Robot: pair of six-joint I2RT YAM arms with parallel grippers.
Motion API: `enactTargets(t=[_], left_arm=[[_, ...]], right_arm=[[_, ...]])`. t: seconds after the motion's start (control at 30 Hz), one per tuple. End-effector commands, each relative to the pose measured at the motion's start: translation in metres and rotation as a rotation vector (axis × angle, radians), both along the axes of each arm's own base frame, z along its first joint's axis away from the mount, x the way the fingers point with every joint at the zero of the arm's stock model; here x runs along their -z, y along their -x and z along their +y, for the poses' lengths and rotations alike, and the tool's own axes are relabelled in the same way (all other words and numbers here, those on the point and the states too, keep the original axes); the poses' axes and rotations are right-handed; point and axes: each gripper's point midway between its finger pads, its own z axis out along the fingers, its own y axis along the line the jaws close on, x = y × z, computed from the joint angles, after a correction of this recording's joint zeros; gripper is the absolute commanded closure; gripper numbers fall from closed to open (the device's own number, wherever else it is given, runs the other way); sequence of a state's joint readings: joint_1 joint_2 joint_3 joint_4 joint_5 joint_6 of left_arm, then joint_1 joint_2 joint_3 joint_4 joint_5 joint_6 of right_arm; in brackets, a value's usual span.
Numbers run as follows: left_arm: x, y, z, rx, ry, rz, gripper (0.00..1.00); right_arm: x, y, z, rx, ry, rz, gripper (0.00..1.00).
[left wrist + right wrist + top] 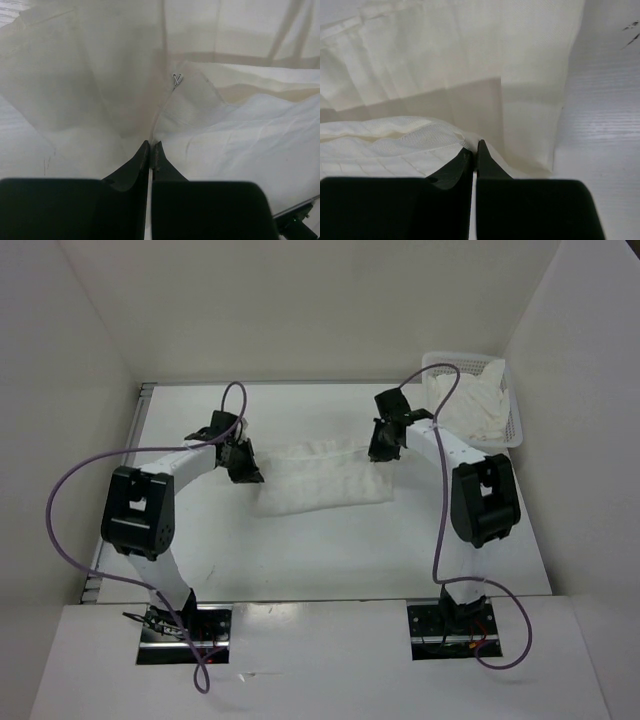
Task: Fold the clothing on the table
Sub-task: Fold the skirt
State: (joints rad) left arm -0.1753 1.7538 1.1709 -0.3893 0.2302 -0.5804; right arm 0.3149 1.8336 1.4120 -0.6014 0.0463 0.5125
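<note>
The clothing (320, 480), a thin white wrinkled garment, lies in a wide band across the middle of the table (300, 555). My left gripper (246, 470) is at its left end, shut on a pinch of fabric. In the left wrist view the closed gripper (151, 145) meets the clothing (100, 90), which rises from the tips in a stretched, tent-like sheet. My right gripper (384, 448) holds the garment's right end at the far edge. In the right wrist view that gripper (474, 148) is shut on a folded edge of the clothing (445, 75), and layers hang beyond it.
A white mesh basket (514, 425) with a white cloth bundle (472, 405) stands at the back right, close behind the right arm. White walls enclose the table on three sides. Purple cables loop off both arms.
</note>
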Motion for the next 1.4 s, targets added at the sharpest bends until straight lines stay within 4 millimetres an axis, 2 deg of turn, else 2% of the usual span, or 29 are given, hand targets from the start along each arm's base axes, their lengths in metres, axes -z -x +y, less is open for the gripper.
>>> enactTargets(t=[0.0,0.07,0.1,0.13,0.17,0.2,0.23,0.27,0.3,0.33,0.37,0.4,0.43,0.47,0.6,0.63,0.67,0.7,0.77,0.8,0.83,0.87,0.97,1.03,1.07,1.13,1.2,1.3,1.37], left_arm=[[0.023,-0.012,0.022,-0.088,-0.091,0.039,1.0],[0.029,-0.015,0.024,-0.103,-0.101,0.052,1.0],[0.033,-0.015,0.026,-0.107,-0.111,0.061,1.0],[0.032,-0.017,0.025,-0.119,-0.103,0.054,0.98],[0.029,-0.016,0.027,-0.127,-0.113,0.044,0.93],[0.024,-0.018,0.029,-0.133,-0.12,0.029,0.88],[0.01,-0.025,0.035,-0.166,-0.141,-0.023,0.7],[0.002,-0.027,0.039,-0.181,-0.158,-0.047,0.67],[-0.006,-0.028,0.048,-0.207,-0.177,-0.066,0.64],[-0.026,-0.031,0.056,-0.238,-0.203,-0.123,0.56],[-0.036,-0.033,0.059,-0.251,-0.211,-0.152,0.48],[-0.044,-0.031,0.062,-0.26,-0.218,-0.167,0.46],[-0.068,-0.034,0.063,-0.273,-0.209,-0.225,0.43],[-0.074,-0.031,0.064,-0.267,-0.211,-0.238,0.4],[-0.103,-0.024,0.05,-0.224,-0.131,-0.289,0.39],[-0.116,-0.024,0.046,-0.214,-0.104,-0.325,0.39],[-0.115,-0.017,0.033,-0.168,-0.061,-0.322,0.39],[-0.121,-0.018,0.022,-0.135,-0.022,-0.349,0.39],[-0.13,-0.009,-0.005,-0.031,0.086,-0.359,0.39],[-0.133,-0.009,-0.013,-0.001,0.122,-0.374,0.39],[-0.132,-0.008,-0.023,0.027,0.156,-0.366,0.39],[-0.137,-0.008,-0.031,0.054,0.18,-0.385,0.39],[-0.123,-0.008,-0.043,0.075,0.192,-0.347,0.4],[-0.112,-0.009,-0.049,0.084,0.202,-0.316,0.4],[-0.104,-0.011,-0.051,0.089,0.205,-0.297,0.4],[-0.092,-0.013,-0.051,0.087,0.2,-0.27,0.4],[-0.079,-0.013,-0.053,0.091,0.2,-0.236,0.4],[-0.068,-0.009,-0.052,0.095,0.189,-0.206,0.41],[-0.068,-0.009,-0.052,0.095,0.189,-0.206,0.41]], right_arm=[[-0.014,-0.04,-0.015,0.069,0.056,-0.102,1.0],[-0.013,-0.048,-0.016,0.079,0.067,-0.115,1.0],[-0.013,-0.051,-0.018,0.088,0.079,-0.12,0.93],[-0.014,-0.054,-0.019,0.095,0.084,-0.133,0.8],[-0.02,-0.06,-0.017,0.096,0.076,-0.156,0.72],[-0.027,-0.062,-0.019,0.095,0.085,-0.181,0.71],[-0.031,-0.065,-0.022,0.096,0.1,-0.194,0.71],[-0.042,-0.068,-0.023,0.106,0.1,-0.227,0.65],[-0.058,-0.073,-0.027,0.117,0.112,-0.272,0.64],[-0.063,-0.072,-0.028,0.108,0.117,-0.283,0.64],[-0.072,-0.074,-0.029,0.118,0.12,-0.304,0.64],[-0.081,-0.074,-0.03,0.111,0.123,-0.316,0.64],[-0.084,-0.071,-0.031,0.11,0.124,-0.313,0.6],[-0.094,-0.069,-0.029,0.094,0.117,-0.324,0.56],[-0.073,-0.046,-0.03,0.051,0.105,-0.238,0.4],[-0.064,-0.033,-0.033,0.04,0.087,-0.206,0.4],[-0.058,-0.024,-0.032,0.027,0.077,-0.185,0.38],[-0.053,-0.022,-0.04,0.048,0.057,-0.177,0.36],[-0.036,-0.003,-0.041,0.024,0.006,-0.13,0.32],[-0.029,-0.001,-0.047,0.035,-0.007,-0.114,0.32],[-0.019,0.011,-0.043,0.013,-0.032,-0.079,0.31],[-0.015,0.012,-0.047,0.02,-0.043,-0.072,0.31],[-0.003,0.024,-0.044,-0.02,-0.071,-0.03,0.31],[0.004,0.023,-0.042,-0.063,-0.091,-0.014,0.31],[0.014,0.028,-0.031,-0.106,-0.142,0.027,0.3],[0.027,0.033,-0.03,-0.126,-0.187,0.073,0.3],[0.038,0.037,-0.018,-0.171,-0.251,0.103,0.3],[0.048,0.04,-0.017,-0.183,-0.273,0.128,0.3],[0.054,0.041,-0.018,-0.189,-0.268,0.141,0.3]])
